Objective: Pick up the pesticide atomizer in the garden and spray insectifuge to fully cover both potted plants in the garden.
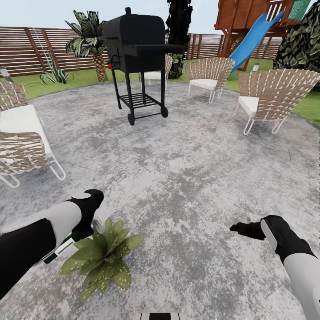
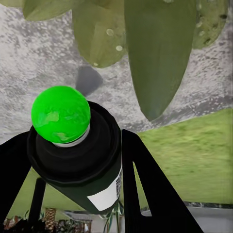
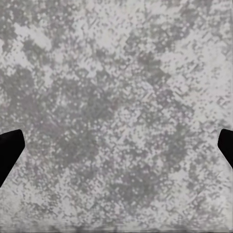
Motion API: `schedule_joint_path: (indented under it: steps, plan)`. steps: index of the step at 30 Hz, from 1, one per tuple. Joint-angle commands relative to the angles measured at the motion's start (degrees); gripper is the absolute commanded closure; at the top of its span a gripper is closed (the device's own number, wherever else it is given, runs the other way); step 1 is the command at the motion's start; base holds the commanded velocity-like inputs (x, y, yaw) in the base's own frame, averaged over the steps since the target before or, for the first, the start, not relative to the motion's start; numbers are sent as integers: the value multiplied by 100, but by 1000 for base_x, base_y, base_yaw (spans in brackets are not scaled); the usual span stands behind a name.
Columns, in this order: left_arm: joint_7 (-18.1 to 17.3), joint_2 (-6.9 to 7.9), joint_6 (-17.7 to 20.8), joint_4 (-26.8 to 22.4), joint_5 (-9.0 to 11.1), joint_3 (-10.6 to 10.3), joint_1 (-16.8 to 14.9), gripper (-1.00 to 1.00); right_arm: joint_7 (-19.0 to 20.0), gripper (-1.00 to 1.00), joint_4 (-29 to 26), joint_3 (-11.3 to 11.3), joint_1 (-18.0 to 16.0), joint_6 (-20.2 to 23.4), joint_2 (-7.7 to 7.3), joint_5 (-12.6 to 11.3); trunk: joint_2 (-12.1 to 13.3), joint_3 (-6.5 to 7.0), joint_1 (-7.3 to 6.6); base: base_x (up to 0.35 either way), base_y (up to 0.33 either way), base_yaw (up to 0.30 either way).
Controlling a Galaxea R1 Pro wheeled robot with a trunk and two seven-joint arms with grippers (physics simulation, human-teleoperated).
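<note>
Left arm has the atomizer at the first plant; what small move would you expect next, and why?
Probably keep the left gripper aimed and sweep slightly across the potted plant. The atomizer sits between its fingers, its top showing green, with speckled leaves right ahead of the nozzle. The right gripper hangs open over bare patio.

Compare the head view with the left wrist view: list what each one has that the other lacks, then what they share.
Head view alone: the black grill, woven chairs, the blue slide and the right gripper over bare paving.
Left wrist view alone: the pesticide atomizer's top, showing bright green.
Both: the pesticide atomizer held in the left gripper, the potted plant's speckled leaves, the grey patio, and grass.
</note>
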Motion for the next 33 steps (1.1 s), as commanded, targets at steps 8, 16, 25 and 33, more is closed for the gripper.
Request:
schedule_joint_path:
  steps: [8, 16, 25, 33]
  plan:
    - [-44, 12, 45, -26, -63, 2, 9, 100, 3, -100, -6, -11, -2, 29, 5, -21, -2, -4, -3, -56, 3, 0]
    - [-33, 12, 45, -27, -71, -47, 16, 100, 3, -100, -2, -9, -2, 29, 9, -21, -2, -4, -3, -99, 217, 0]
    - [-29, 9, 45, -27, -71, -51, 19, 100, 3, -100, -4, -12, -2, 29, 9, -21, -2, -4, -3, -10, 68, 0]
    - [-20, 12, 45, -27, -71, -27, 26, 100, 3, -100, -6, -23, -2, 29, 2, -21, -2, -4, -3, 0, 211, 0]
